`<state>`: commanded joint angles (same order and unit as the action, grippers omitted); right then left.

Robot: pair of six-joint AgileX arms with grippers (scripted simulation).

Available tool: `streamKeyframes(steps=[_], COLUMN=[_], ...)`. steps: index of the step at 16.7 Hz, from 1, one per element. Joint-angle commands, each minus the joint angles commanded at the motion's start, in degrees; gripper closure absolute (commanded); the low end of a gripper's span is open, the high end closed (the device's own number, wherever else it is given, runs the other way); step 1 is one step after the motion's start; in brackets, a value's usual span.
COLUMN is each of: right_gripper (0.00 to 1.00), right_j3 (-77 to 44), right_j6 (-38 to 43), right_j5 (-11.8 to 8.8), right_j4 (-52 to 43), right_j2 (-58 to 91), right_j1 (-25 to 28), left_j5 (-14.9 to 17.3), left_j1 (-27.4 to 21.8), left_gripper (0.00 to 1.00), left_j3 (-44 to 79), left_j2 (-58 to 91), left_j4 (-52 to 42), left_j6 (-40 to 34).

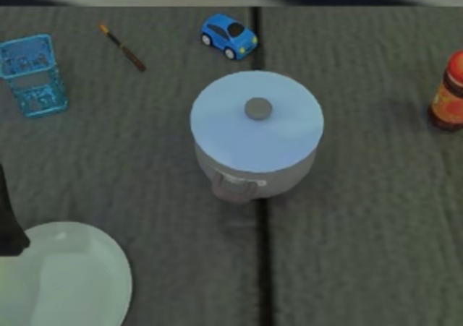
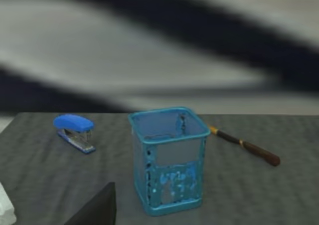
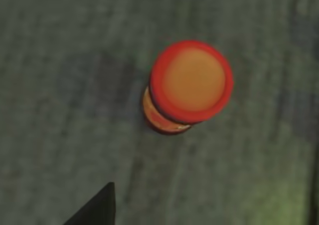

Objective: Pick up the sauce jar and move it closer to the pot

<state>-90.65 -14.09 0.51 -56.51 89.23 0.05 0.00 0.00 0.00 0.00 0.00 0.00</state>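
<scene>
The sauce jar, with a red-orange lid and orange label, stands upright at the table's far right edge, well apart from the pot. The large grey-white pot, with a pale blue lid and grey knob, sits at the table's centre, its handle toward the front. The right wrist view looks straight down on the jar's lid; my right gripper hovers above it, only a dark tip showing, not touching it. My left gripper is parked at the left edge, with a dark part of the arm in the top view.
A blue mesh basket stands at the back left, with a brown pen beside it and a blue toy car behind the pot. A pale green-white plate lies front left. A blue stapler shows in the left wrist view.
</scene>
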Motion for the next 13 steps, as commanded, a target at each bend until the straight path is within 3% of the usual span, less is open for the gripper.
streamKeyframes(steps=[7, 13], right_gripper=[0.00, 0.00], right_j3=[-37.4, -56.5], right_j6=[-5.6, -8.3], right_j5=[0.1, 0.1], right_j4=[-23.3, -34.7], right_j2=[36.8, 55.3], right_j1=[0.0, 0.1], left_j5=[0.0, 0.0], left_j1=[0.0, 0.0], left_gripper=[0.00, 0.00], left_j3=[0.0, 0.0], left_j2=[0.0, 0.0], left_j4=[0.0, 0.0], left_j6=[0.0, 0.0])
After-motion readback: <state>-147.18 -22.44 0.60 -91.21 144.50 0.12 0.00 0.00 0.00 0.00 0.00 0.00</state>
